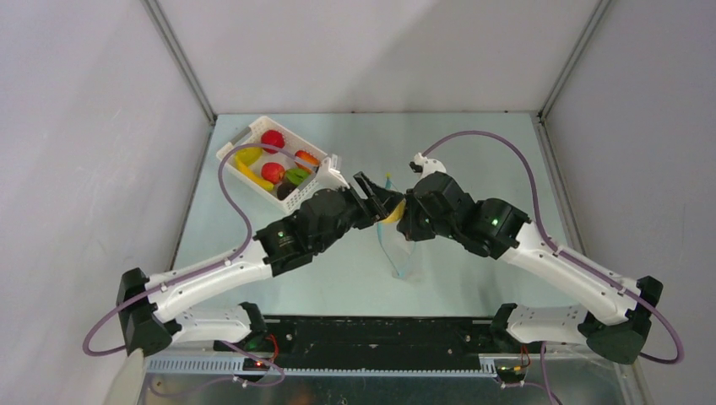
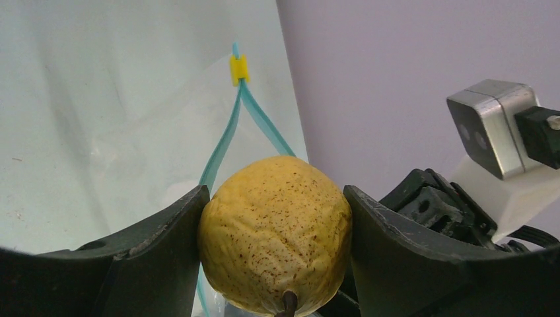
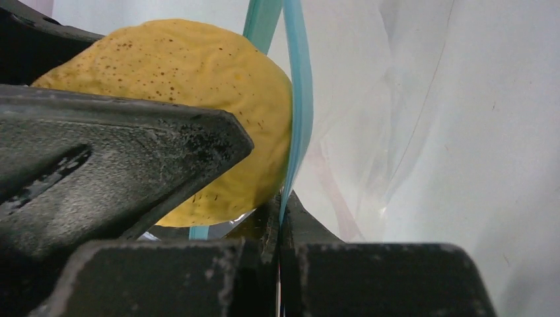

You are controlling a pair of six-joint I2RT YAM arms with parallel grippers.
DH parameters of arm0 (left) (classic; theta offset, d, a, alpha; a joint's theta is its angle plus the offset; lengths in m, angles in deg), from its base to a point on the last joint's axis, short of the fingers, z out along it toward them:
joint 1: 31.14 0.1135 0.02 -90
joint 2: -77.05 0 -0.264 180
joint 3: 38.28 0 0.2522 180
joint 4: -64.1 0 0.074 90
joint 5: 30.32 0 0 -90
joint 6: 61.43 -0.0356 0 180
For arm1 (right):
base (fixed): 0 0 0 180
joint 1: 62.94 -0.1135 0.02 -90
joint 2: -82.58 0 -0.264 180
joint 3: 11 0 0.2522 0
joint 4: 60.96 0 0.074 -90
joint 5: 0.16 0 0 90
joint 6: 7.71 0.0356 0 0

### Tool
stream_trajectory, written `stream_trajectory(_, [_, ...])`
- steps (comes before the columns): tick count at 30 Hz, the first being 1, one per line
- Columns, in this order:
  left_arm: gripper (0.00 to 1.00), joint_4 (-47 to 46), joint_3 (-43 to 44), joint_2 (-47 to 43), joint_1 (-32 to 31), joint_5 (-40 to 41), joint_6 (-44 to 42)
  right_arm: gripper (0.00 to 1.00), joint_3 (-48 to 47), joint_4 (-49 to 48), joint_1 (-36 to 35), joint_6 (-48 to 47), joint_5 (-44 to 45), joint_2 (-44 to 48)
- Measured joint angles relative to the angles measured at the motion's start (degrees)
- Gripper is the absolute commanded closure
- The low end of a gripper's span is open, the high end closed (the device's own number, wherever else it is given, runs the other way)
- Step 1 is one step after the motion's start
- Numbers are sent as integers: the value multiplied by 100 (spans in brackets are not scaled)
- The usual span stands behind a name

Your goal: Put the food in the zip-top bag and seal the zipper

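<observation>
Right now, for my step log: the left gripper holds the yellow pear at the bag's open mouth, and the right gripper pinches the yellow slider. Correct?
No. The right wrist view shows the right gripper shut on the light blue zipper strip; the yellow slider sits free at the far end. The left gripper does hold the yellow pear at the zip-top bag's open mouth.

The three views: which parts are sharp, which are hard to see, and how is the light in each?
Left wrist view: the yellow pear is sharp, speckles clear, between the left fingers; the zip-top bag nearly vanishes, only its zipper stands out. Right wrist view: the right fingers are dark and fill the lower frame; the bag is washed pale. Top view: even light, faint shadows on the table.
</observation>
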Motion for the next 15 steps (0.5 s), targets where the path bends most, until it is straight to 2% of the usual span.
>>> stream_trajectory(4, [69,105,0,22,-90,219,42,100,2,-13,0,131,7,57])
stream_trajectory(15, [70,1705,957,837,-308,739,-94,99,92,-98,0,245,-11,243])
